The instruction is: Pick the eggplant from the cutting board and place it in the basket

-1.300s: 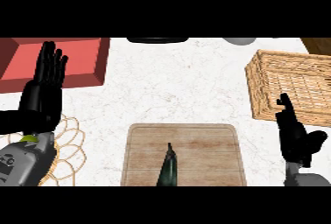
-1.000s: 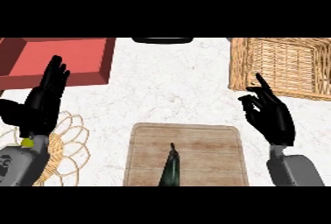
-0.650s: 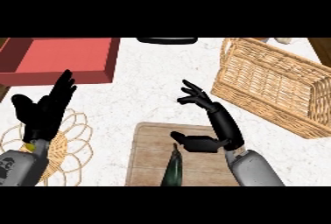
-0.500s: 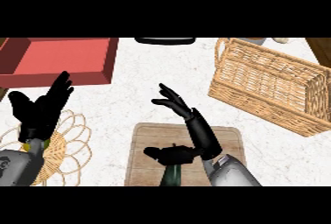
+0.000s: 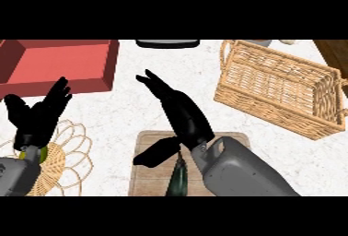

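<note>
Now, over the far end of the cutting board (image 5: 146, 177) with the right hand (image 5: 183, 117): fingers (image 5: 153, 83) straight and close together, thumb out to the side, holding nothing.

Look for the eggplant (image 5: 179, 177) on the board, just below that thumb: dark, thin, lying flat. Long way: from the near edge of the board to the far edge, straight away from the robot. Far tip hidden under the hand, so hard to tell which end has the stem.

To do this step well:
- Turn the hand so the fingers go across the long way, not along it.
- Come down near the middle, thumb on one side, fingers on the other.
- Close only when both sides are reached.
- Lift straight up, then go right, over the worktop (image 5: 136, 110), to the basket (image 5: 272, 108).

Left hand (image 5: 39, 117): open, resting at the left.
</note>
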Robot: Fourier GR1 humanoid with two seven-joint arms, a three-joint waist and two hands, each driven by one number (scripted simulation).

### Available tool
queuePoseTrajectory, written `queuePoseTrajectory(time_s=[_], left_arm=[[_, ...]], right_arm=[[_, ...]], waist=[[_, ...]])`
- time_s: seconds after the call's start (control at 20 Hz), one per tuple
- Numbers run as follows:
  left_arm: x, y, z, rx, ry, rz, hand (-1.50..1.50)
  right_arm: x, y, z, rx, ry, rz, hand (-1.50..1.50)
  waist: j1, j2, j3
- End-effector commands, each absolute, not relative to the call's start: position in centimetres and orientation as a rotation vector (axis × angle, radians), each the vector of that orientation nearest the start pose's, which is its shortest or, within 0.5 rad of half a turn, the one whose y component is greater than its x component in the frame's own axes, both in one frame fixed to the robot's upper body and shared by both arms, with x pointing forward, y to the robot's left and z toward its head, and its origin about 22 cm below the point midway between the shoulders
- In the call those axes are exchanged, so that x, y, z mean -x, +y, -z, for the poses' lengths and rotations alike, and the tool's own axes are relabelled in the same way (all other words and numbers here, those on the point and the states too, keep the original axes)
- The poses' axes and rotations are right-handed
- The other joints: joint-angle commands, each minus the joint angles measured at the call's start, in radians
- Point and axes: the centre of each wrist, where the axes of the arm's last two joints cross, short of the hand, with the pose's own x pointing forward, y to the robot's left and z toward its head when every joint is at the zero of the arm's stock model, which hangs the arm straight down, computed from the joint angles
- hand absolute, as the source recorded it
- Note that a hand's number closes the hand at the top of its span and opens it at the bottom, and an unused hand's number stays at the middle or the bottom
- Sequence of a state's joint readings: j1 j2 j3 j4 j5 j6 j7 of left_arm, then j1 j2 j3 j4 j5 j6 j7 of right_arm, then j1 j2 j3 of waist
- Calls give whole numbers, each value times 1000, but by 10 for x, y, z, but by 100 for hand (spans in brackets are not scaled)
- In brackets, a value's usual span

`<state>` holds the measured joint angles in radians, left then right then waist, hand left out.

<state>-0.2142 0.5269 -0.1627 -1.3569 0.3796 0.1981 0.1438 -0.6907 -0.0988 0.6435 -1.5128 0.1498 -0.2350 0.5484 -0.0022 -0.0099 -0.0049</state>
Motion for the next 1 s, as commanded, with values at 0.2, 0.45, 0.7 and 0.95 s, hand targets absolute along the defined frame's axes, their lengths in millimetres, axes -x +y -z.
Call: queuePoseTrajectory(time_s=[0.2,0.45,0.7,0.95], left_arm=[[-287,320,-34,-207,-1357,57,0],[-289,315,-46,-191,-1381,70,0],[-291,320,-37,-210,-1377,47,0],[-291,317,-39,-215,-1369,57,0]], right_arm=[[-322,-62,-233,529,-1304,-989,-150],[-330,-80,-260,393,-1087,-1169,-150],[-324,-102,-265,245,-1023,-1200,-150],[-301,-134,-271,135,-1043,-1132,-150]], waist=[[-5,-4,1],[2,1,4],[-13,4,4],[-14,4,4]])
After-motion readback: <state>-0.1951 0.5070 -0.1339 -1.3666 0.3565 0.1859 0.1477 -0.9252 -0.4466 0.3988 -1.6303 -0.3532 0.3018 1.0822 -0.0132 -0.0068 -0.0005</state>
